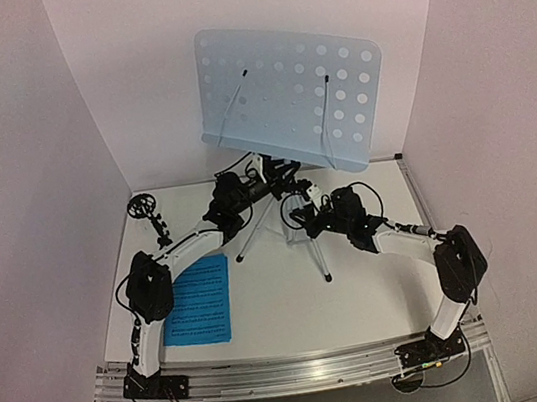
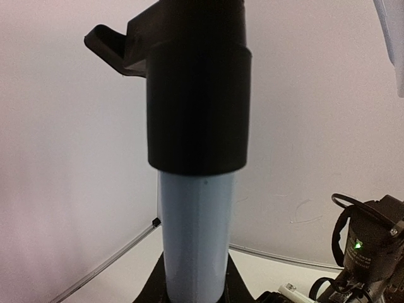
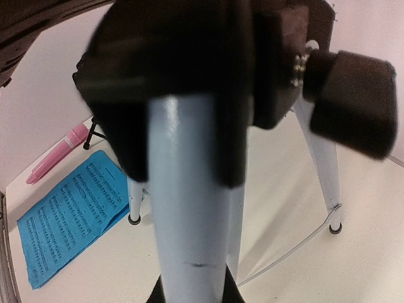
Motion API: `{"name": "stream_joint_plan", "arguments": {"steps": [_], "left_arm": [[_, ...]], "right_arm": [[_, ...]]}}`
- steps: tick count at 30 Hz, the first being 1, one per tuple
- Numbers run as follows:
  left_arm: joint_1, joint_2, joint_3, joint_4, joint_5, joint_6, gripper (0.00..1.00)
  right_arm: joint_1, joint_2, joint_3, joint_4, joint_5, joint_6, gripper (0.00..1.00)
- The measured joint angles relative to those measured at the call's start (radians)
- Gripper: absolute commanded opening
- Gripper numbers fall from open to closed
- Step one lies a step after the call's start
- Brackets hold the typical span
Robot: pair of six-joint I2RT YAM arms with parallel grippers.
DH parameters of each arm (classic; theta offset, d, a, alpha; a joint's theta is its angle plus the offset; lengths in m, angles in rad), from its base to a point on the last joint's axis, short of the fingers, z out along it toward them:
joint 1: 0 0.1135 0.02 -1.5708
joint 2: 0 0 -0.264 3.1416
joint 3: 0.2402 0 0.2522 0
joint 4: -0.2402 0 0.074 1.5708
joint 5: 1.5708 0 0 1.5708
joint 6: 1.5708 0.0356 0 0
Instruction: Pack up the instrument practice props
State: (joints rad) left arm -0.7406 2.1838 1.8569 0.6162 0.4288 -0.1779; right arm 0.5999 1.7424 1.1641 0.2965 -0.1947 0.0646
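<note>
The music stand (image 1: 287, 107) is set upright in the middle of the bench (image 1: 363, 293). Its pale pole (image 2: 194, 233) is clasped by the left hand (image 2: 194, 291) just under the black collar (image 2: 197, 95), and by the right hand (image 3: 196, 291) close to the tripod hub (image 3: 183, 69). Folding is judged to be the step in hand, so both grips should be held firm and the pole vertical, lest the top-heavy stand be tipped.

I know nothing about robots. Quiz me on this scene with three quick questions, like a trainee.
1. True or false: the blue music sheets lie flat on the table.
2. Which item do the left gripper and right gripper both grip? A) pink microphone B) music stand C) small black mic stand
3. Fill in: the music stand's desk is dotted with round ____.
Key: 1 true; 2 B; 3 holes.
</note>
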Motion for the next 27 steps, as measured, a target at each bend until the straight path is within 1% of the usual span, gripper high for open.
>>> {"name": "stream_joint_plan", "arguments": {"steps": [6, 11, 21, 22, 24, 27], "left_arm": [[-0.001, 0.015, 0.040, -0.043, 0.022, 0.014, 0.00], [-0.003, 0.015, 0.039, -0.045, 0.022, 0.003, 0.00], [-0.006, -0.005, -0.074, 0.088, 0.011, -0.029, 0.00], [-0.006, -0.009, -0.090, 0.103, 0.010, -0.028, 0.03], [-0.006, -0.013, -0.106, 0.125, 0.013, -0.024, 0.15], [-0.009, -0.013, -0.120, 0.147, 0.014, -0.004, 0.31]], "right_arm": [[-0.002, -0.007, -0.026, 0.036, 0.022, -0.005, 0.00], [-0.002, -0.024, -0.027, 0.021, 0.031, -0.017, 0.00], [0.002, -0.037, -0.014, -0.024, 0.036, -0.064, 0.00], [0.004, -0.038, -0.018, -0.020, 0.036, -0.065, 0.00], [0.008, -0.038, -0.033, 0.001, 0.038, -0.065, 0.00], [0.008, -0.038, -0.058, 0.038, 0.038, -0.065, 0.00]]}}
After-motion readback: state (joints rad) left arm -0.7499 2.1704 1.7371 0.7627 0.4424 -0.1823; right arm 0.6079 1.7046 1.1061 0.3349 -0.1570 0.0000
